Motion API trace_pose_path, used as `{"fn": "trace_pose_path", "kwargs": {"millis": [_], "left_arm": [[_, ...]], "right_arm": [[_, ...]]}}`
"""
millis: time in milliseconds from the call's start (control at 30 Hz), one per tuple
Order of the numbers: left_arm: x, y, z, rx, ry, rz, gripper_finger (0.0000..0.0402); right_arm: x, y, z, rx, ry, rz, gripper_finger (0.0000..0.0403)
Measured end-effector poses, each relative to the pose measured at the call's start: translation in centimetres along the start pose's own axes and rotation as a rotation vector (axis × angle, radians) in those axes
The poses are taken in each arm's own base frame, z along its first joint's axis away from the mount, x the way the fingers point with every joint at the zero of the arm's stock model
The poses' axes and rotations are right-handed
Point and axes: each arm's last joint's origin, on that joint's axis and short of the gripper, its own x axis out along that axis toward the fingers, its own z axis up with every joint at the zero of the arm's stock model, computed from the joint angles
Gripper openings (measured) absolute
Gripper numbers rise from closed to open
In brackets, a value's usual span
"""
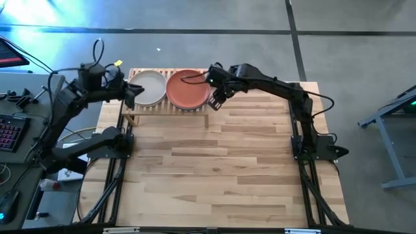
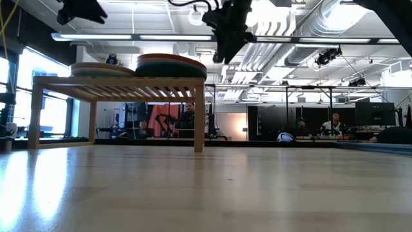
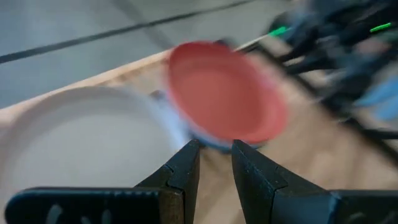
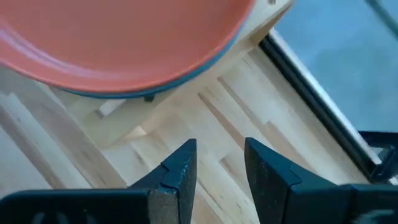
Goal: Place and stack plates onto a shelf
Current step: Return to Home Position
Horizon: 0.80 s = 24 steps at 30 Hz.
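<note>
Neatly, on the shelf (image 1: 162, 108) near the table's (image 1: 214, 162) back edge, a beige plate (image 1: 148, 86) topped the left stack and a terracotta red plate (image 1: 188, 90) the right, while the left gripper (image 3: 216, 144) and right gripper (image 4: 219, 146) hovered at either end, both narrowly parted, empty.

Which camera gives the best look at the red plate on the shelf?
The high view: the red plate shows its whole round face, on the shelf. The low view catches only its rim edge-on, the left wrist view sees it at a slant, and the right wrist view only part of it.
</note>
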Motion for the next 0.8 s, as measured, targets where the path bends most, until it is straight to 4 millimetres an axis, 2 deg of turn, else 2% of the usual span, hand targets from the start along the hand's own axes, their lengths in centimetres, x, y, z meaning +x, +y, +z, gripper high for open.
{"fn": "trace_pose_path", "kwargs": {"millis": [167,467,800], "left_arm": [[0.5,-0.4,-2.4,-0.007,-0.120,-0.262,0.0083],[0.4,-0.7,-5.9,0.079,-0.212,-0.427,0.0083],[2.0,-1.4,-8.0,0.086,-0.146,-0.655,0.0083]], "right_arm": [[-1.5,1.8,-1.1,-0.035,-0.048,-0.055,0.0114],[-2.3,3.2,-1.2,-0.028,-0.143,0.006,0.0114],[-3.1,5.8,-0.8,-0.074,-0.246,0.183,0.0114]]}}
